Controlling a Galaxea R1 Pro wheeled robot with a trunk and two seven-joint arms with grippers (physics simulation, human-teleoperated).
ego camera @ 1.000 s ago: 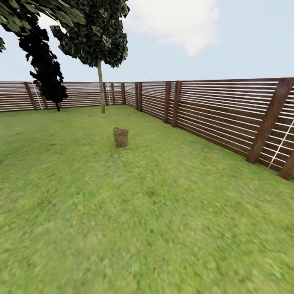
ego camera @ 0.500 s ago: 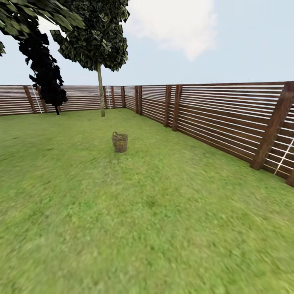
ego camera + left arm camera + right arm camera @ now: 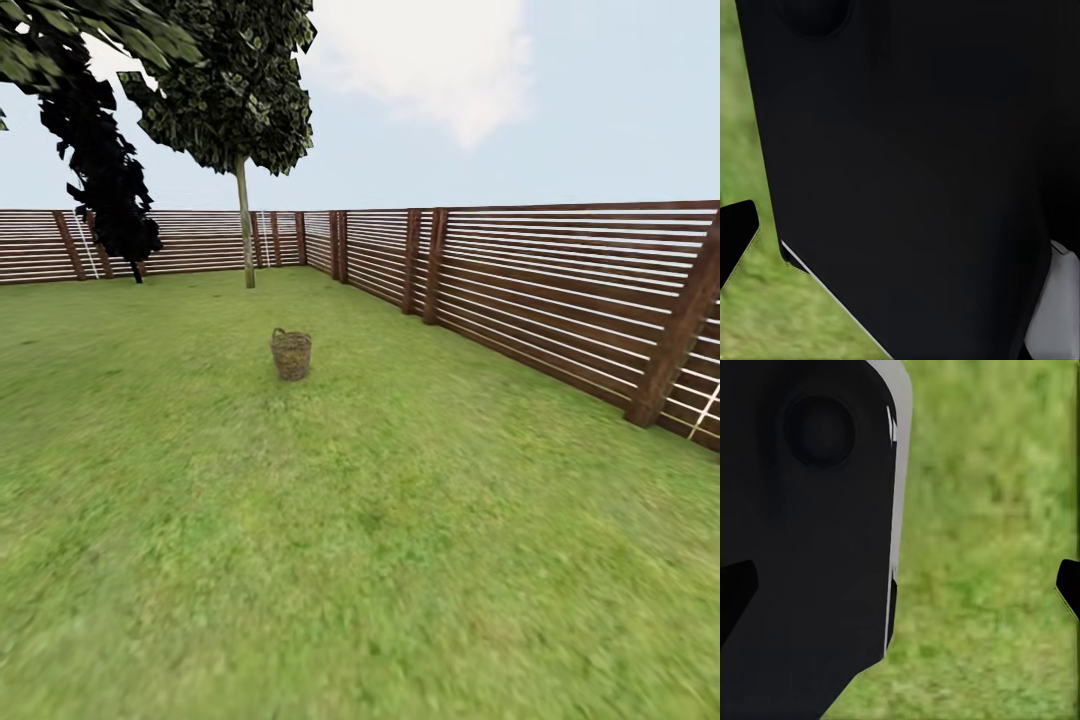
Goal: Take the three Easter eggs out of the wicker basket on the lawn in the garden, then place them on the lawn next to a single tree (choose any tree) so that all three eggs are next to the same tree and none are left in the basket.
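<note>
Wicker basket [image 3: 291, 355] upright on lawn [image 3: 360, 540], well short of tree [image 3: 244, 215]; slat fence [image 3: 560, 290] beyond. Both claws' opening: cannot tell.

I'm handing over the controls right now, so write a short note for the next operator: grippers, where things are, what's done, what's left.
Grippers: the wrist views are mostly blocked by dark robot body; open or shut cannot be told.
Wicker basket stands upright on the lawn, ahead of the robot and well out of reach. Its contents are too small to make out.
The tree stands beyond it, near the fence.
Done: nothing yet. Left: drive up, take out three eggs, lay them by one tree.
</note>
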